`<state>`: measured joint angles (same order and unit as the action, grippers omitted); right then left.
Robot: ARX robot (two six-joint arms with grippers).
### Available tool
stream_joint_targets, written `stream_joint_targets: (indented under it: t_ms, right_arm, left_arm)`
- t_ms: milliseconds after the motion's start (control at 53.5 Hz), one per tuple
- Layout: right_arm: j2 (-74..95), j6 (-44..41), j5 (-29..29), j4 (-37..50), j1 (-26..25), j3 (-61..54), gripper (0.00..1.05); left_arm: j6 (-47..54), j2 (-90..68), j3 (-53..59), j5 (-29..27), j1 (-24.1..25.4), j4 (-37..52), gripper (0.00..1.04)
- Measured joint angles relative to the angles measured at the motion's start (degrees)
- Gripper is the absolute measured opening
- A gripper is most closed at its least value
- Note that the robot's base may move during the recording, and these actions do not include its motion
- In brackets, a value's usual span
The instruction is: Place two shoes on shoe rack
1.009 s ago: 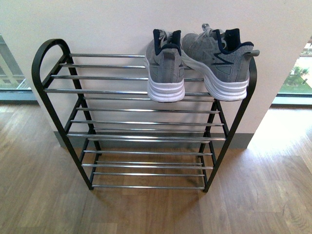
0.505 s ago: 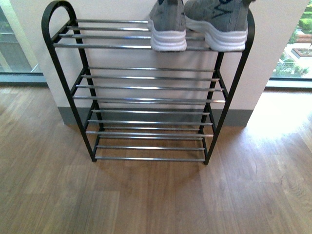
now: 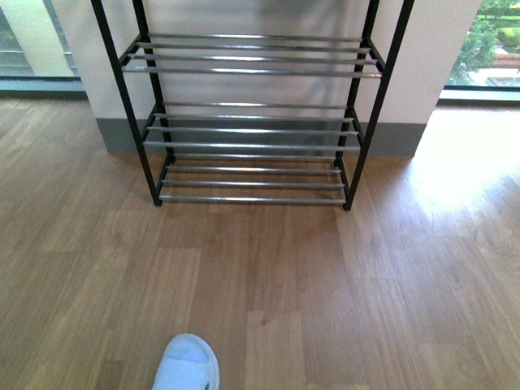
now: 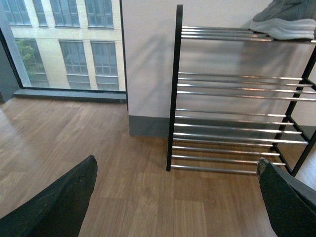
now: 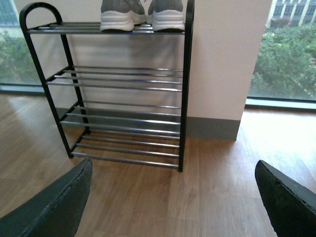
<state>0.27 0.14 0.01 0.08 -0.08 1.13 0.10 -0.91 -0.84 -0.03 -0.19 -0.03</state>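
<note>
The left gripper [image 4: 175, 163] and right gripper [image 5: 173, 164] gape wide, holding nothing. At the front view's bottom edge lies a pale slipper [image 3: 187, 364] (toe only). Beyond, at upper centre, stands the shoe rack [image 3: 252, 71], with both grey sneakers [image 5: 121, 14] on its top tier.

- Bare wood floor [image 3: 268, 276] stretches in front of the shoe rack [image 3: 252, 134], open on both sides.
- A pale slipper [image 3: 187, 364] lies on the floor at the near edge of the front view, well apart from the rack.
- The rack's three lower tiers carry nothing, and the gaps between them are open from the front.
- On the top tier, a grey shoe [image 5: 118, 14] and a second grey shoe [image 5: 167, 14] fill one end, beside the side frame. The rest of that tier is free.
- A white wall [image 5: 222, 59] closes off the rack's back.
</note>
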Motion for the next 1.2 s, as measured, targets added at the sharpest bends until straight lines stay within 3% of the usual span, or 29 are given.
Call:
stream_joint_targets:
  t_ms: [1196]
  right_arm:
    - [0.02, 0.02, -0.09, -0.04, 0.02, 0.00, 0.95]
  left_arm:
    - [0.02, 0.00, 0.00, 0.02, 0.00, 0.00, 0.95]
